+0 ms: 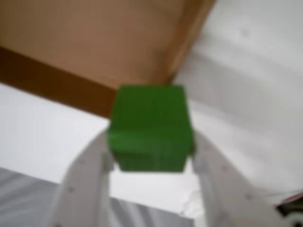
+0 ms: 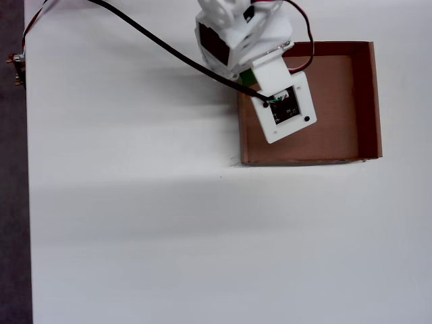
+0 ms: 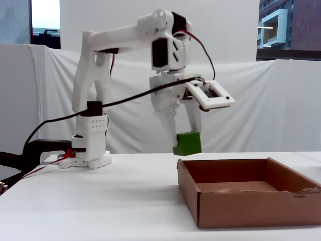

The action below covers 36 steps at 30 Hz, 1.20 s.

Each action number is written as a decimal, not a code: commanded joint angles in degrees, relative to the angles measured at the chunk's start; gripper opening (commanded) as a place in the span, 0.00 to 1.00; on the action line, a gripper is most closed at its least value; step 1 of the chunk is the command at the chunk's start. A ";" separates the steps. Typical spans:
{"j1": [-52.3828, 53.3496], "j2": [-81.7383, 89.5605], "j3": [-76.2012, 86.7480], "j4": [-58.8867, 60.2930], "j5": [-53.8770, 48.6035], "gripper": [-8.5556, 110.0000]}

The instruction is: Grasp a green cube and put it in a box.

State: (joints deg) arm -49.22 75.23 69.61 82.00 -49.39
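Wrist close-up; overhead looks down; side view (table-level).

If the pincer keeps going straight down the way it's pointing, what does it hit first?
Probably the box: the pincer, shut on the green cube, hangs around the box's near wall and corner. Wall or floor inside is unclear.

in the fixed view the green cube (image 3: 187,143) sat between the fingers of the gripper (image 3: 186,136), raised above the table (image 3: 100,201), over the left wall of the box (image 3: 235,208). the arm's base (image 3: 90,150) stood left of the box, farther back.
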 commanded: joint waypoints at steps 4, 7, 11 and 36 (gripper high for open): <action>-2.99 -4.48 -11.60 5.19 1.49 0.19; -3.96 -6.24 -13.54 6.06 1.76 0.19; -4.48 -7.65 -14.15 6.15 1.93 0.19; -4.22 -21.01 -23.55 7.29 1.93 0.19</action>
State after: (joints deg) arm -53.44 53.61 50.10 88.68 -47.55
